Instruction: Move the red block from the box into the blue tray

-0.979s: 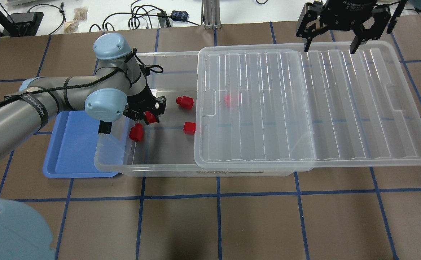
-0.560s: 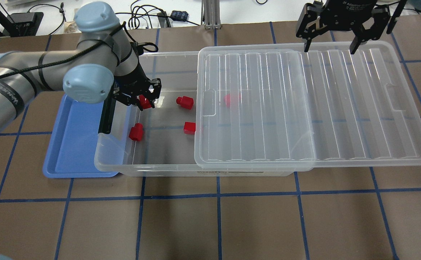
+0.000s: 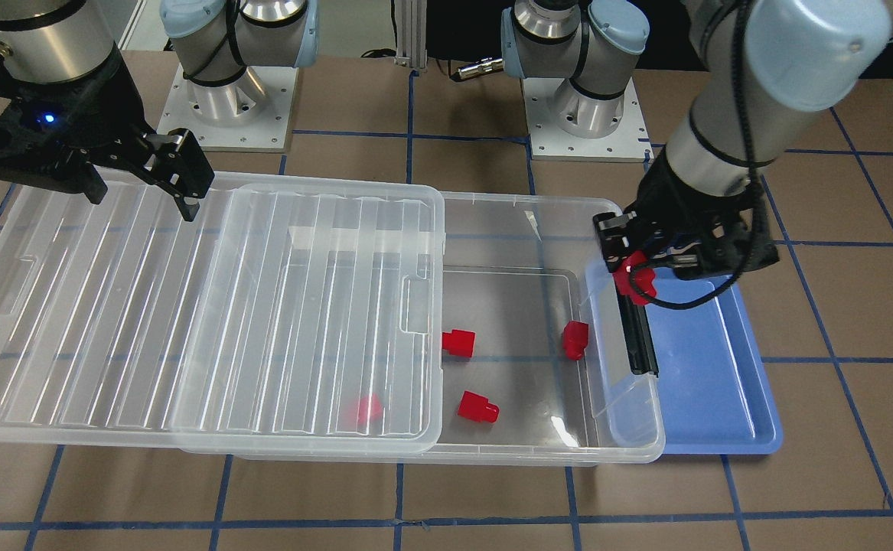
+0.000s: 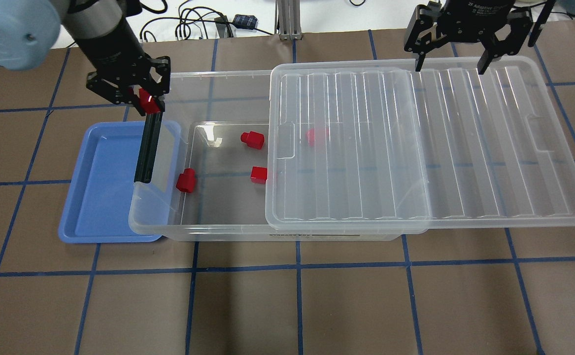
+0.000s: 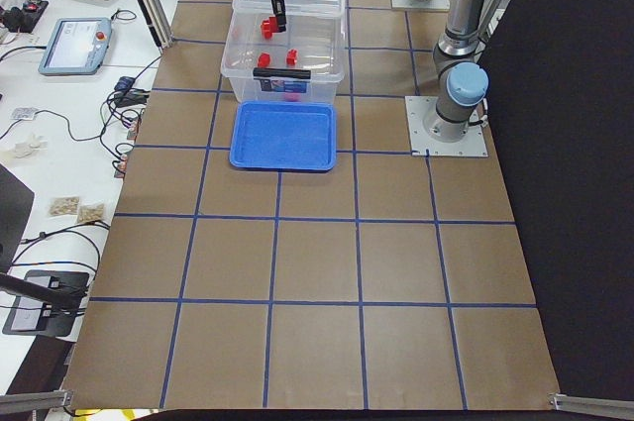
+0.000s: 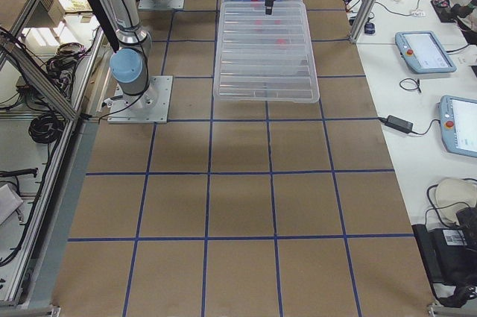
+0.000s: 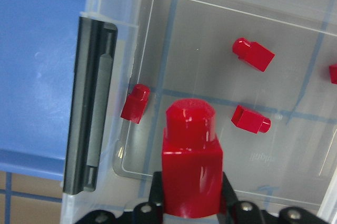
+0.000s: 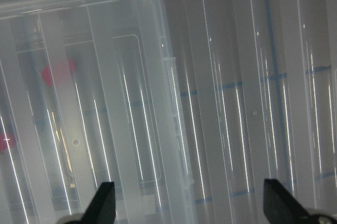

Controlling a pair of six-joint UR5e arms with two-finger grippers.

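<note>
On the brown, blue-gridded table, the carry looks under way — the left gripper, pinching the red block at the overhead view's upper left above the end of the box, likely must next shift left over the blue tray and release — the right gripper hangs spread.

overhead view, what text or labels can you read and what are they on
"Adaptive": on the right gripper's housing; the characters around it are blurred.
Label strip on the box's front wall: too small to read.
No other legible text.
</note>
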